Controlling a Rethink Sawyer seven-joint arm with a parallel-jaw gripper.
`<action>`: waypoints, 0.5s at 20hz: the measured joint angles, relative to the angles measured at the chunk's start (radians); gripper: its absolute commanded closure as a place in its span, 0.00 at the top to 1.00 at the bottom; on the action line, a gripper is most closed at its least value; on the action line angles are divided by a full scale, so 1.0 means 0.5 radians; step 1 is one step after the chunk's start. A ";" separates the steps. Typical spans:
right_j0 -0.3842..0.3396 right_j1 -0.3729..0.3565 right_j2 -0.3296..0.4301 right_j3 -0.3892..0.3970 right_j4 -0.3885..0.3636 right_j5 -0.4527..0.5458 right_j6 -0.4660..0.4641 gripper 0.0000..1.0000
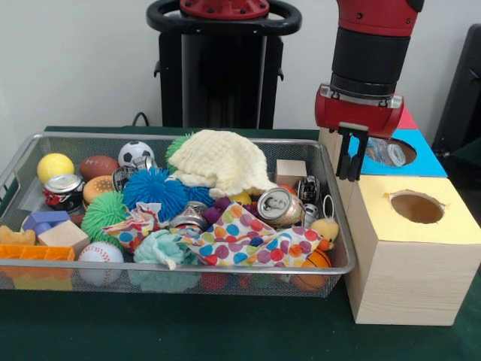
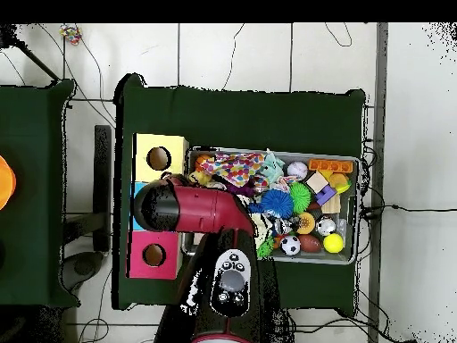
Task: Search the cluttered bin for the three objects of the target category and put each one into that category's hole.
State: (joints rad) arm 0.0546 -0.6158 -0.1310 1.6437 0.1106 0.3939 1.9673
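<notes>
- Red-and-black arm holds its hand [image 1: 352, 154] over the blue section of the wooden box [image 1: 409, 248], beside the blue hole [image 1: 392, 153].
- Hand state: the two black fingers hang close together with nothing visibly between them; the true opening cannot be told.
- Something crumpled and clear shows inside the blue hole.
- Silver can [image 1: 279, 206] lies on its side in the wire bin [image 1: 180, 139], below and to the picture's left of the hand.
- Judgement: a can looks the nearest candidate.
</notes>
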 measured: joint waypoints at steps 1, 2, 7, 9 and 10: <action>0.000 -0.004 0.000 0.011 0.000 0.000 0.000 0.00; 0.000 -0.008 0.000 0.022 0.000 0.000 0.000 0.00; 0.011 -0.030 0.000 0.071 0.000 0.000 0.000 0.00; 0.021 -0.035 0.000 0.087 0.000 0.000 0.000 0.00; 0.028 -0.037 0.000 0.096 0.000 0.000 0.000 0.00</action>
State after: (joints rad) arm 0.0686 -0.6341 -0.1312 1.6915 0.1106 0.3937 1.9673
